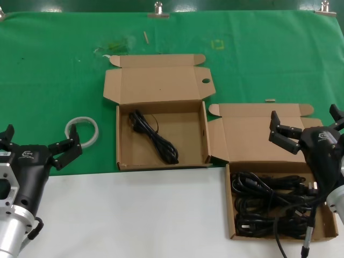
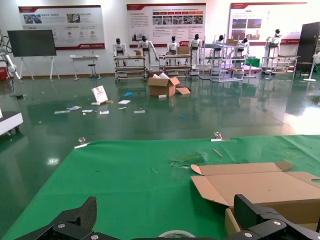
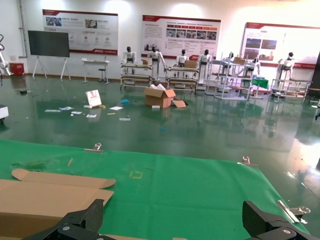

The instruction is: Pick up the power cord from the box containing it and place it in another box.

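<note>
Head view: two open cardboard boxes on green cloth (image 1: 54, 64) w/ white table edge (image 1: 134, 215) at 6 o'clock. The source box (image 1: 218, 144) sits at approx 4 o'clock of frame, lid folded back, packed w/ a tangle of black power cords (image 1: 269, 199). The other box (image 1: 122, 161) is nr centre, just beside the source box's lid wing at its 9 o'clock; round hole nr one lid corner. One lone black cord (image 1: 156, 137) lies inside it, running diagonally across the floor.

Right gripper (image 1: 306, 126) hangs over the source box's lid, at 12 o'clock of the cord pile; fingers spread wide, nothing between them. Left gripper (image 1: 40, 145) is at 9 o'clock of frame, well apart from both boxes, fingers also spread & empty. A white tape ring (image 1: 83, 131) lies on the cloth just beside its far finger.

Only the head view shows box contents. Left wrist view: spread fingertips (image 2: 85, 212), lid of the other box (image 2: 250, 182) from low angle, sliver of tape ring (image 2: 176, 233), plus a hall w/ robots & racks behind. Right wrist view: spread fingertips (image 3: 92, 212), the other box's lid (image 3: 45, 192), same hall; cords not visible.
</note>
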Available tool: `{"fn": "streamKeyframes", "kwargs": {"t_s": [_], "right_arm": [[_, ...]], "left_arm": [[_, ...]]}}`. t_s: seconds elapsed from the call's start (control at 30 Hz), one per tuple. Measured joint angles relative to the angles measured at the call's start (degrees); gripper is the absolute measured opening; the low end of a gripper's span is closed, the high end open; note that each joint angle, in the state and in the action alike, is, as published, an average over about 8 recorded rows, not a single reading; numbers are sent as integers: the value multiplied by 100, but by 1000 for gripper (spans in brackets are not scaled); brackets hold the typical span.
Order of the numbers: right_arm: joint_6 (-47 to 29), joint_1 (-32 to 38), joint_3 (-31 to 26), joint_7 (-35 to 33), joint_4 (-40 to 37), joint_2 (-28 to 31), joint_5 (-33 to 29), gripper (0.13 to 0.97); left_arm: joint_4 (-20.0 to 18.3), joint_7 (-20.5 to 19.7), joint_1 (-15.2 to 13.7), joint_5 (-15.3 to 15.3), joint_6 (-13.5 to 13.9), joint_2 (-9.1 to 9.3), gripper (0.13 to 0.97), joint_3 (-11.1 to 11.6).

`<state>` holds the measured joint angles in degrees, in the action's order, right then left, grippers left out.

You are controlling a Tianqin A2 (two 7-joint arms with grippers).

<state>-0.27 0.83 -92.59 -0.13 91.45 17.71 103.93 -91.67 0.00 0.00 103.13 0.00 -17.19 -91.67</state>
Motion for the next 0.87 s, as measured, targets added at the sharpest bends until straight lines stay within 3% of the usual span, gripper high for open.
{"fn": "streamKeyframes", "kwargs": {"t_s": [0.87], "right_arm": [[0, 0, 0, 0, 0, 0, 0, 965]], "left_arm": [[0, 0, 0, 0, 0, 0, 966, 0]]}}
